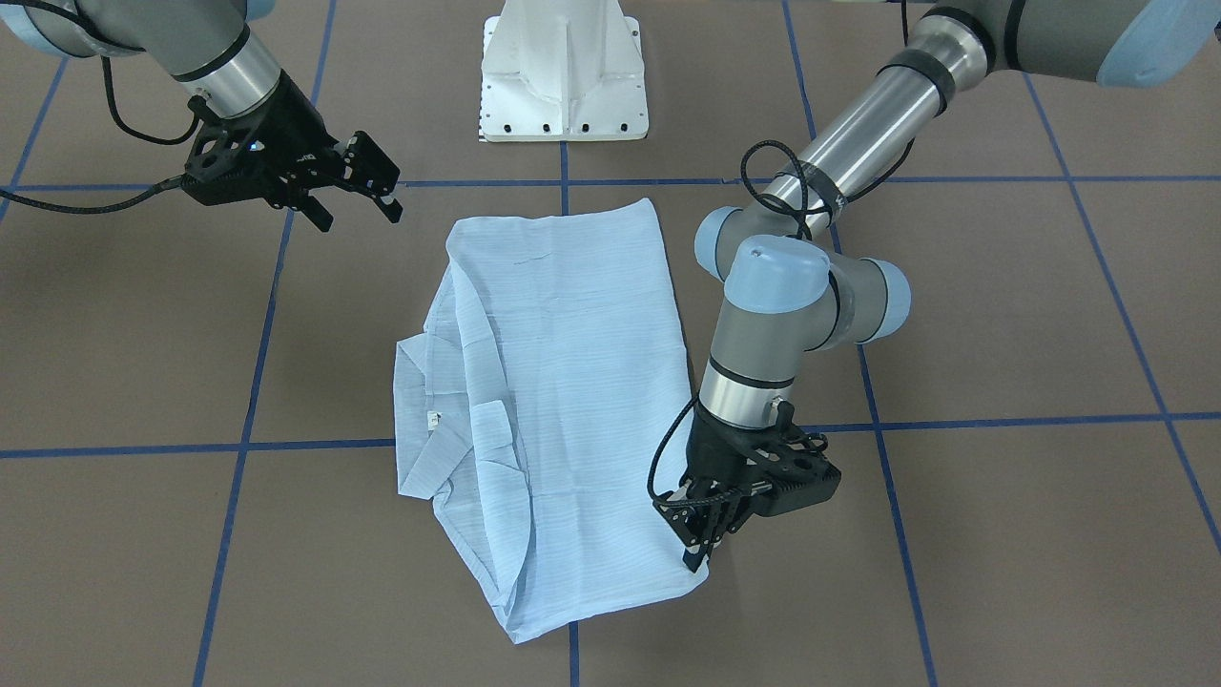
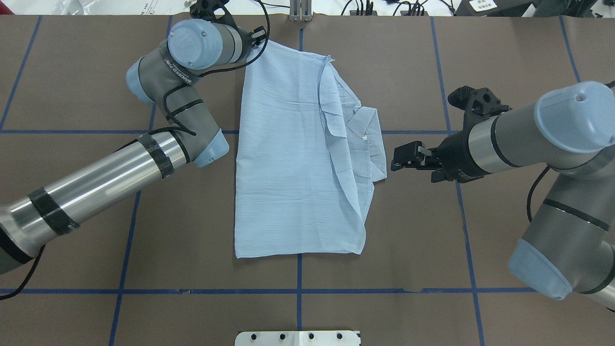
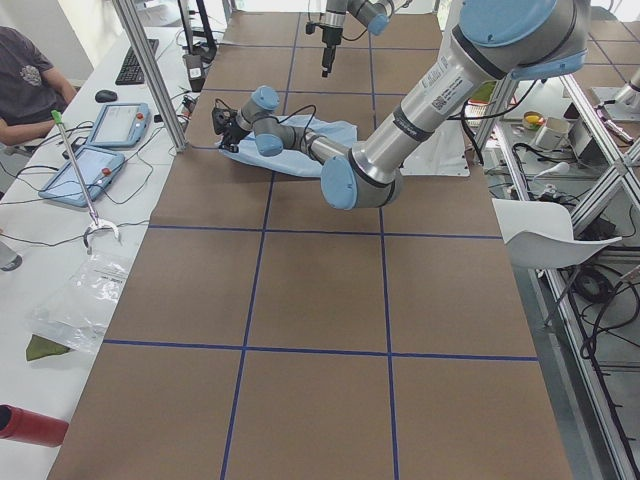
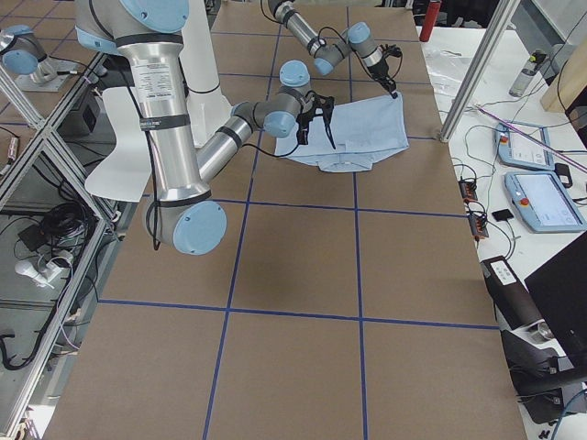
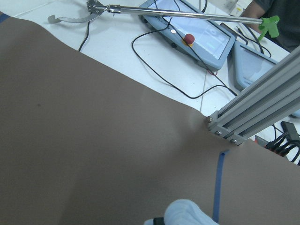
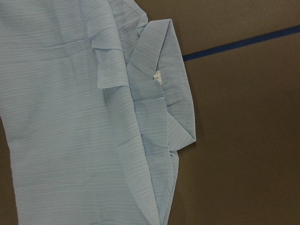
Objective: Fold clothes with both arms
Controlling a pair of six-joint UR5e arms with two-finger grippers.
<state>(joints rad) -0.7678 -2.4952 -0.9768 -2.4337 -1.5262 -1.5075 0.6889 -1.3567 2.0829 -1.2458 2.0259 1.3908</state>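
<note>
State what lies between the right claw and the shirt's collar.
Only a narrow strip of bare brown table separates the right claw from the shirt collar, as the overhead view shows.

Robotics laboratory: teach pendants (image 3: 122,125), loose cables (image 3: 600,290) and aluminium frame posts (image 3: 148,72) flank a tape-gridded counter (image 3: 320,290); an operator (image 3: 25,80) sits alongside.

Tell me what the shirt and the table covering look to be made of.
The shirt: thin woven cloth, likely cotton or a blend; matte, with fine stripes, soft creases and limp folds. The table covering: a brown matte sheet, perhaps paper or board; flat, no sheen, with blue tape lines on it.
</note>
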